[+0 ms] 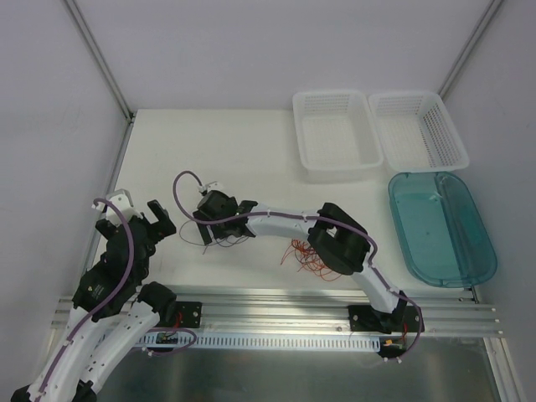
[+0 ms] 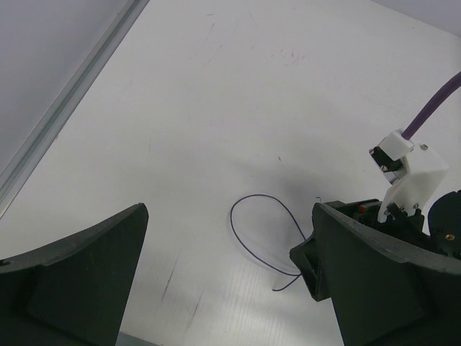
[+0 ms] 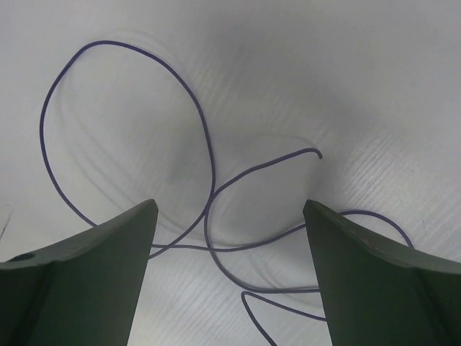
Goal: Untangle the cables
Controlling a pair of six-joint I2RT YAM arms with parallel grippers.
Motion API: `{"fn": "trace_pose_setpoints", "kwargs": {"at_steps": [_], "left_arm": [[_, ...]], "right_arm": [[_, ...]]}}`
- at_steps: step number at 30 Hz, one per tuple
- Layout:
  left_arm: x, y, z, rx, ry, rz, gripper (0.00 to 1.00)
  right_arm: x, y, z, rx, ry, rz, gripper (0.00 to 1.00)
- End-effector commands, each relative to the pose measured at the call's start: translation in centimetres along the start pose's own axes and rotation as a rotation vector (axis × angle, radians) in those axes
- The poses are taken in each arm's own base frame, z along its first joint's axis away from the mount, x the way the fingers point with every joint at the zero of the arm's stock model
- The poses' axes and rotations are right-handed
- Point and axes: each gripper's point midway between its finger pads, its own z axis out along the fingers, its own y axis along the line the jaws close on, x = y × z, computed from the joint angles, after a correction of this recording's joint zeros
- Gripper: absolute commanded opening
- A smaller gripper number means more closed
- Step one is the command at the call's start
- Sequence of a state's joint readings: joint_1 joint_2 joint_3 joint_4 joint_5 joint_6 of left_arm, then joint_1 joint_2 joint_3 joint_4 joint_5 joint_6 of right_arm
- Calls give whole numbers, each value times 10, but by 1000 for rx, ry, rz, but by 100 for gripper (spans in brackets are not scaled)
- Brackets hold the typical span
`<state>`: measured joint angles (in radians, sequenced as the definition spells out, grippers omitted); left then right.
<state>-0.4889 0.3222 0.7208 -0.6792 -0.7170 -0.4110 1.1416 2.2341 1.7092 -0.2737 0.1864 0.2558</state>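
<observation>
Right claw point(image 3: 230, 205) spread wide, thin dark cable point(image 3: 205, 130) looped on table point(image 3: 338, 65) beneath its gap, left claw point(image 2: 230, 209) also wide

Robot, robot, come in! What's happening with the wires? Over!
Left gripper open, empty. Right gripper open over a looping dark cable. Red cables bunched, partly under the right arm.
</observation>
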Motion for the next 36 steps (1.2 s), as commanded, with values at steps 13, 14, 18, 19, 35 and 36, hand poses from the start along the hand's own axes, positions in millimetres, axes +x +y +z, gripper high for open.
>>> {"fn": "trace_pose_setpoints", "kwargs": {"at_steps": [13, 14, 18, 19, 35, 36], "left_arm": [[-3, 6, 0, -23, -20, -6, 99], [-3, 6, 0, -21, -21, -5, 99], [-3, 7, -1, -22, -23, -7, 99], [-3, 7, -1, -22, -23, -7, 99], [-3, 7, 0, -25, -20, -1, 99], [-3, 7, 0, -27, -19, -1, 99]], "right_arm": [[20, -6, 2, 165, -3, -3, 67], [24, -3, 4, 155, 5, -8, 64], [33, 3, 9, 131, 26, -37, 45], [36, 3, 8, 124, 33, -42, 42], [-7, -1, -43, 42, -82, -128, 1], [-23, 0, -60, 27, -123, -127, 1]]}}
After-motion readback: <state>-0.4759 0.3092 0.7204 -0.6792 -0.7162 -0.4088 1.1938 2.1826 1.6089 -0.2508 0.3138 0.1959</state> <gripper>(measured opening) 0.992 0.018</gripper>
